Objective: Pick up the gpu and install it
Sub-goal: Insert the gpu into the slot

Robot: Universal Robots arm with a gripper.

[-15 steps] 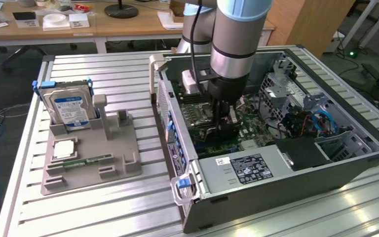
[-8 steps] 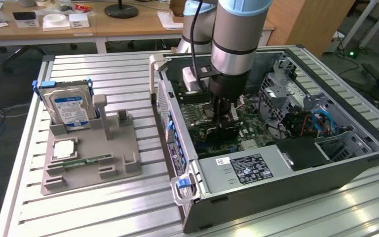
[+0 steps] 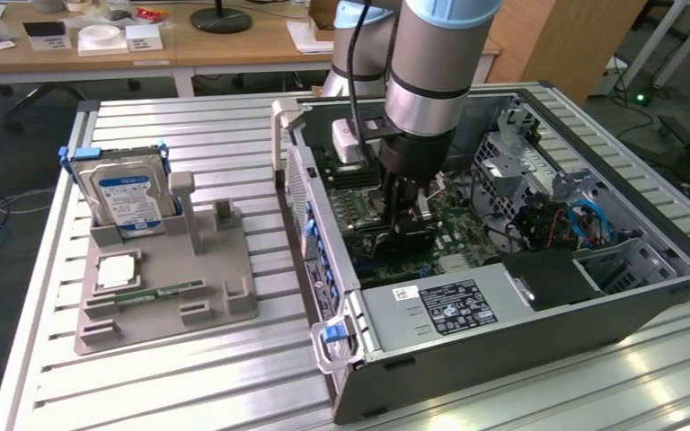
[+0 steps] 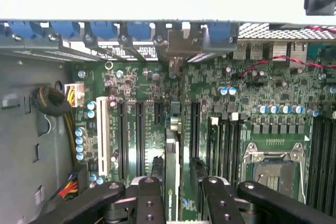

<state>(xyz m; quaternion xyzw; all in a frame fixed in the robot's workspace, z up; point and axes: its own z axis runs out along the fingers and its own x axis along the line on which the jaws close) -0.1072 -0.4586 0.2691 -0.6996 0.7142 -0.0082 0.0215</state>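
Edge-on between the part-open gripper (image 4: 171,195) fingers (image 4: 150,203), the gpu (image 4: 171,182) standing upright over the motherboard (image 4: 252,87) slots inside the open computer case (image 3: 632,296); beyond, hard drive (image 3: 127,199) upright in the grey holder tray (image 3: 190,296)

Exterior cam sits high, well back, angled down across the slatted metal table (image 3: 201,377) at the open grey computer case (image 3: 525,332). Wrist cam hangs close, looking straight down at the green motherboard (image 4: 142,85), case edge at 12 o'clock. Both share that board.
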